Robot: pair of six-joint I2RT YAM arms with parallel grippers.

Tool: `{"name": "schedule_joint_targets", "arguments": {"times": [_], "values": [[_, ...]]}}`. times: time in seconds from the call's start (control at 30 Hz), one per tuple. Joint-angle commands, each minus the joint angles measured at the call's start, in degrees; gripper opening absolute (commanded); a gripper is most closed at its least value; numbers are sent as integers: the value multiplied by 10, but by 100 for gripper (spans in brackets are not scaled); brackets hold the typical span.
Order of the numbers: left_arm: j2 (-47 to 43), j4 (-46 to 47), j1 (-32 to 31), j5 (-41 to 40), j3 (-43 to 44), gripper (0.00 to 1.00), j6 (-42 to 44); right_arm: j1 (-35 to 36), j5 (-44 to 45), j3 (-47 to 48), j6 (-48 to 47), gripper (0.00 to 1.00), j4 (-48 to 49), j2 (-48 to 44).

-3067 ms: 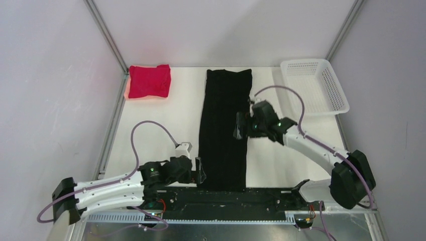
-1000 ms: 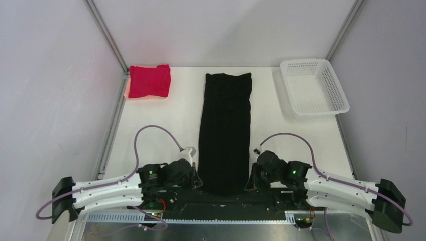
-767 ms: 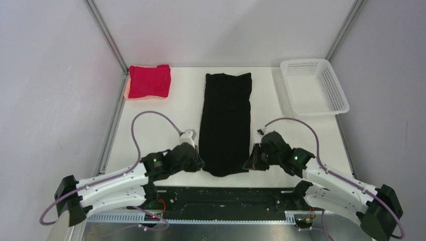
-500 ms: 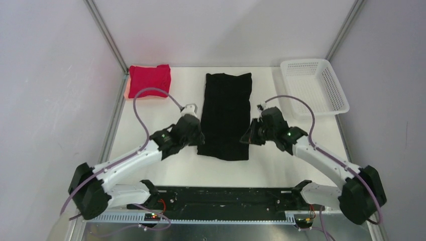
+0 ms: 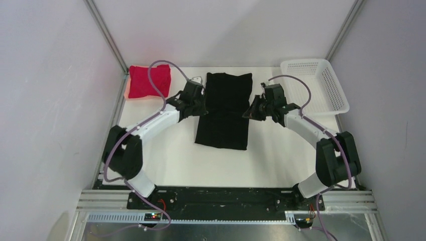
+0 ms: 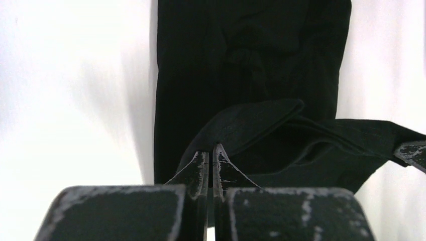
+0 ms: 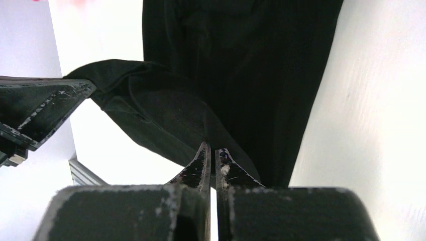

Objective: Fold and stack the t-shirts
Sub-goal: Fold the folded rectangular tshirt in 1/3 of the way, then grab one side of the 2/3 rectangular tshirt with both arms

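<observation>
- Left gripper (image 6: 211, 150) and right gripper (image 7: 211, 149) are both pinching the lifted edge of the black shirt (image 5: 223, 130) (thin bites).
- A slipping corner is risking a skewed fold.

Bright, even light from above; wrist views blown out.
From above, the worktop (image 5: 166, 150) is evenly lit with faint, soft shadows, and the red shirt (image 5: 149, 81) throws a pink glow on the rail (image 5: 124, 88) at the far-left corner. In both wrist views the worktop burns out to white, the black shirt (image 6: 241, 75) shows little detail, and the bottom edge is out of focus.
</observation>
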Motion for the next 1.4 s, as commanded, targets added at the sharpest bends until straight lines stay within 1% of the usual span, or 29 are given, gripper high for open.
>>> {"name": "schedule_joint_targets", "arguments": {"times": [0.0,0.1,0.17,0.3,0.33,0.37,0.4,0.43,0.47,0.5,0.53,0.57,0.6,0.67,0.7,0.8,0.83,0.93,1.0,1.03,1.07,1.1,1.17,1.2,1.27,1.3,1.33,1.37], "values": [[54,12,21,38,68,0,42,-21,-27,55,-26,0,33,52],[90,13,38,64,107,0,46,-37,-36,80,-25,0,35,81],[113,13,45,88,122,0,47,-45,-47,93,-25,0,42,101],[146,12,58,104,133,0,44,-50,-59,120,-25,0,43,146],[156,12,59,107,135,3,43,-51,-60,125,-23,0,46,159],[165,12,62,109,139,5,41,-54,-59,127,-19,2,49,170],[170,13,64,106,144,15,38,-57,-55,129,-16,9,53,174],[179,12,64,101,148,23,36,-58,-51,130,-13,14,63,180],[182,13,67,95,156,39,34,-62,-45,134,-12,36,66,183],[184,12,69,93,160,49,33,-64,-43,138,-14,48,68,186],[184,11,73,92,170,77,29,-65,-41,146,-16,66,67,187],[173,10,76,93,172,88,27,-65,-40,149,-23,80,61,183],[165,11,78,88,175,97,26,-63,-37,153,-28,95,58,179],[130,10,79,64,165,99,25,-54,-26,153,-45,99,33,154],[106,10,79,41,159,99,23,-45,-22,148,-58,99,16,146],[52,11,79,23,103,100,7,-25,-5,118,-73,99,5,105],[44,10,79,25,89,100,-7,-16,-5,101,-74,99,6,97],[8,18,78,46,3,100,-33,-3,-14,75,-70,99,-7,74],[-8,25,78,61,-50,100,-48,9,4,56,-66,100,-24,58],[-13,29,78,66,-67,100,-54,17,28,37,-65,100,-32,50],[-25,36,78,75,-102,100,-57,20,40,25,-58,100,-37,32],[-31,40,76,86,-138,100,-65,23,56,-5,-52,99,-37,22],[-46,61,75,100,-188,99,-76,24,50,-56,-29,99,-21,-3],[-54,77,75,103,-202,98,-80,24,44,-86,-12,99,-3,-14],[-60,97,75,110,-236,92,-92,26,31,-117,5,99,17,-21],[-60,110,75,114,-255,84,-100,27,30,-122,10,98,19,-21],[-60,119,75,124,-263,82,-103,31,31,-129,15,98,22,-20],[-58,137,75,131,-276,76,-109,32,34,-132,20,96,22,-16]]}}
